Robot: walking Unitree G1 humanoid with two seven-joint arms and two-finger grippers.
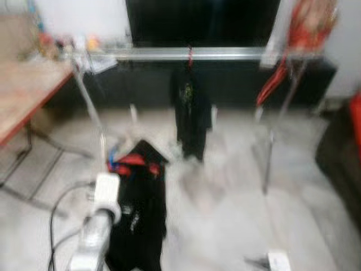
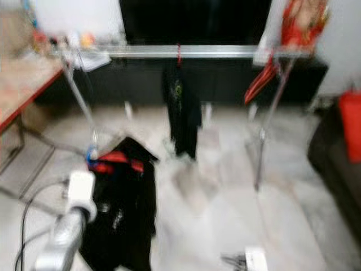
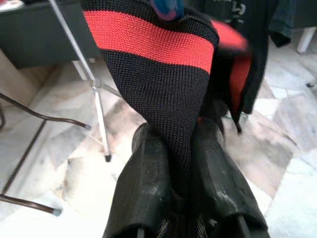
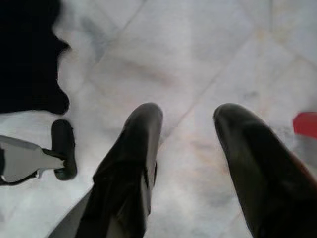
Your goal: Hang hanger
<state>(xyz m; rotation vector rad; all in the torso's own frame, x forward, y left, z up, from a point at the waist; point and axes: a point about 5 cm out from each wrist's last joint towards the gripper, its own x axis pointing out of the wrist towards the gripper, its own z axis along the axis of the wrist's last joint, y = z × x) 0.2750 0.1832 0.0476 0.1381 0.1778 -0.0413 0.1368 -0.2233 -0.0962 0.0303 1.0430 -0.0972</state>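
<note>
Pale marble floor (image 1: pixel 225 214) ahead; my left gripper (image 3: pixel 181 163) pinches a black-and-red knitted garment (image 3: pixel 163 64), near-left of the silver clothes rail (image 1: pixel 186 54); my right gripper (image 4: pixel 185 134) hangs open.

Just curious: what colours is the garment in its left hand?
Black knit garment with a red stripe; left wrist view shows it best.

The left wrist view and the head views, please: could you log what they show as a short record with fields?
left gripper: shut on the black knit garment with a red stripe, held up in front of the robot
right gripper: open, holding nothing, low over the pale marble floor
silver clothes rail: one dark garment with a green print hangs on it by a red hanger hook
wooden table: on the robot's left
image quality: head views blurred
</note>
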